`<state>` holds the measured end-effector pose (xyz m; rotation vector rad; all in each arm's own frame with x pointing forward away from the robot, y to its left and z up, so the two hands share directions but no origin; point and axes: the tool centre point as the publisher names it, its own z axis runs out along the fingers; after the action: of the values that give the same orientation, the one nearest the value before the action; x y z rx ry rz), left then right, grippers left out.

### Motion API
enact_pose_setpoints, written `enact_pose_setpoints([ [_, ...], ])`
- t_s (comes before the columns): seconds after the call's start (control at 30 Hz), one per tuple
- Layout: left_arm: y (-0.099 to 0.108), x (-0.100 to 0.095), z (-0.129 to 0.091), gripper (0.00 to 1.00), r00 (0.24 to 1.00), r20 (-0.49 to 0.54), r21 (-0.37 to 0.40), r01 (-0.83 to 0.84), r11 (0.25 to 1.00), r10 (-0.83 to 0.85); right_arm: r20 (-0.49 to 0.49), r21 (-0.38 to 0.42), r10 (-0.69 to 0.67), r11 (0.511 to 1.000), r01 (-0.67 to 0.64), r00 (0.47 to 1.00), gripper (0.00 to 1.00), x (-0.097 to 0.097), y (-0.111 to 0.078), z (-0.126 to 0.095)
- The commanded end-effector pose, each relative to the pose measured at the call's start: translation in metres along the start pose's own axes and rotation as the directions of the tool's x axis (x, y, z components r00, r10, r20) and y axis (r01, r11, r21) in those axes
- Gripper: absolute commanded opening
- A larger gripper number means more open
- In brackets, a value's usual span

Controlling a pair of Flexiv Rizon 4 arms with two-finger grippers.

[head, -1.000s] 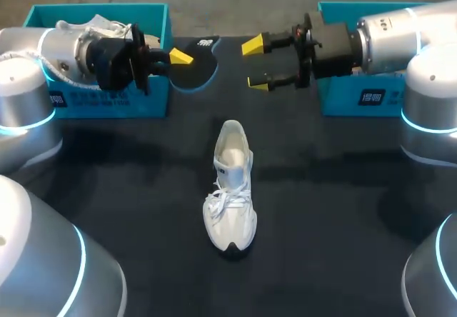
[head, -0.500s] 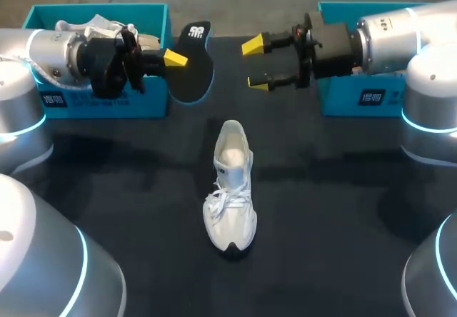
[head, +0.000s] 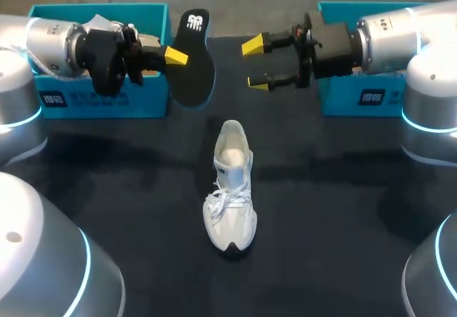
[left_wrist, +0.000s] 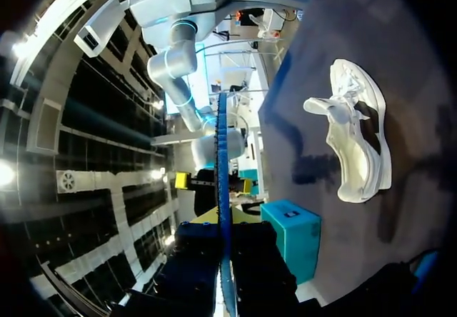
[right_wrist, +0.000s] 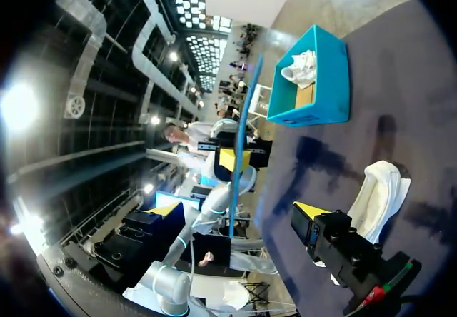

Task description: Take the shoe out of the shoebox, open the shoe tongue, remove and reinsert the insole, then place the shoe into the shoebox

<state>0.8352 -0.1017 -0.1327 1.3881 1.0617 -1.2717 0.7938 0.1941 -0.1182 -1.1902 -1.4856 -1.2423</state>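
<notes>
Beyond the heel of the shoe (head: 230, 188) and to its left, the insole (head: 193, 67) hangs clamped in the left gripper (head: 178, 56), its length roughly in line with the shoe lying on the table (head: 343, 210); the right gripper (head: 255, 65), jaws wide and empty, hovers beyond the heel's right, about as near

The pincer (left_wrist: 226, 237) clamps the insole (left_wrist: 222, 160) edge-on, with the white shoe (left_wrist: 357, 142) apart on the table (left_wrist: 321, 60).
</notes>
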Motion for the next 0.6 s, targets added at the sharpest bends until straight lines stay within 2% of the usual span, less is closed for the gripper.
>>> enact_pose_setpoints([
  [0.03, 0.002, 0.0052, 0.0011, 0.0, 1.0, -0.005, -0.004, 0.005, 1.0, -0.005, 0.001, -0.002, 0.0, 1.0, 0.0, 1.0, 1.0, -0.0005, 0.0002, 0.0023],
  [0.6, 0.0069, 0.0045, 0.0009, 0.0, 1.0, -0.018, -0.002, -0.008, 1.0, 0.008, 0.001, -0.002, 0.0, 1.0, 0.0, 1.0, 1.0, -0.0005, 0.0002, 0.0023],
])
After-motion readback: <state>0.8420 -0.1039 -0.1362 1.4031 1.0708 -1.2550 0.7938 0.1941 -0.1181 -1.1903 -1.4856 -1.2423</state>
